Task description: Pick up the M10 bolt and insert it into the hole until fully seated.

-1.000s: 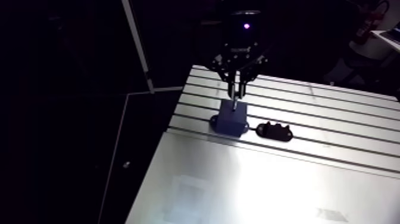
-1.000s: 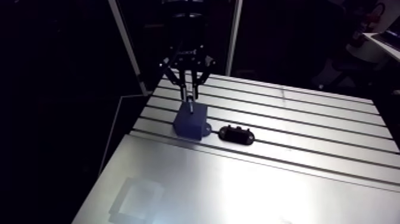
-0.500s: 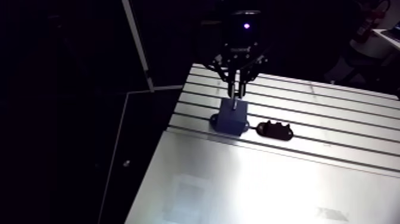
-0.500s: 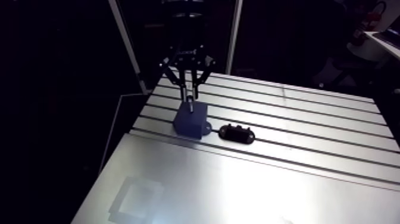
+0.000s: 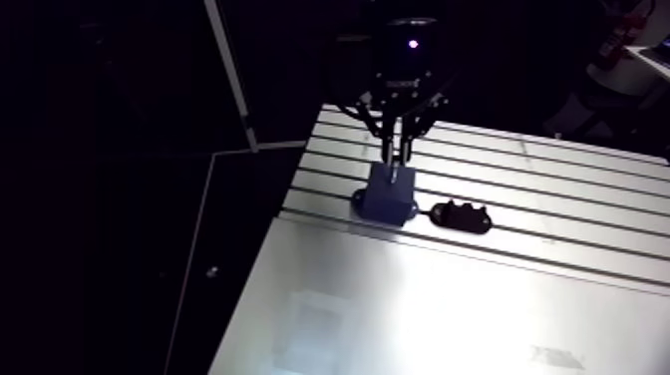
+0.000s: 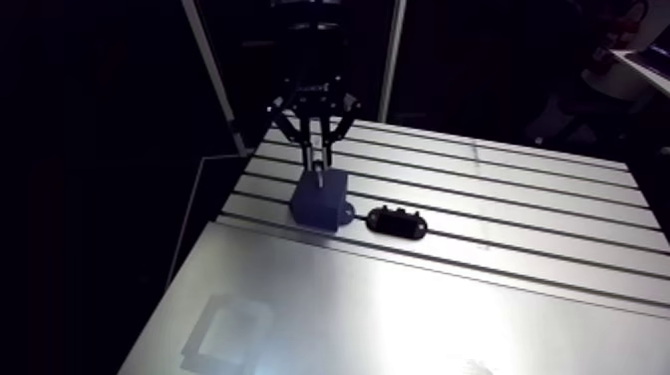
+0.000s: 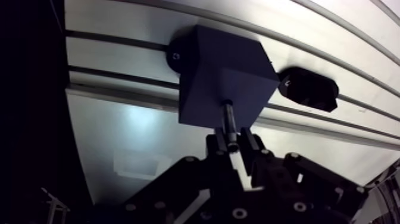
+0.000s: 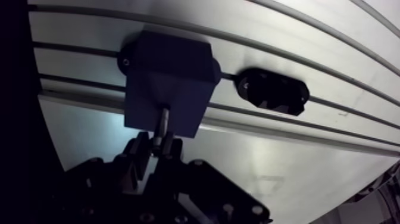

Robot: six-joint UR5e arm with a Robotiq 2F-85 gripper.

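Note:
A dark blue block (image 7: pixel 223 71) stands on the slotted table (image 7: pixel 119 65). In the wrist view my gripper (image 7: pixel 233 143) is shut on the M10 bolt (image 7: pixel 228 119), a dark shaft pointing straight down from between the fingers. The shaft's far end meets the block's top face near the middle. The bolt hides the hole there. In the arm view the gripper (image 6: pixel 317 160) hangs straight above the block (image 6: pixel 319 199), with the bolt as a short pale pin between them.
A black oval holder (image 7: pixel 309 89) with small bumps on top lies just beside the block (image 5: pixel 389 197), and it also appears in the arm view as the holder (image 5: pixel 461 215). A smooth metal plate (image 6: pixel 399 309) covers the near part of the table. The plate's edge runs close in front of the block.
The arm view has shifted very slightly. The gripper stays over the block with the bolt in it, and I see no clear move of either.

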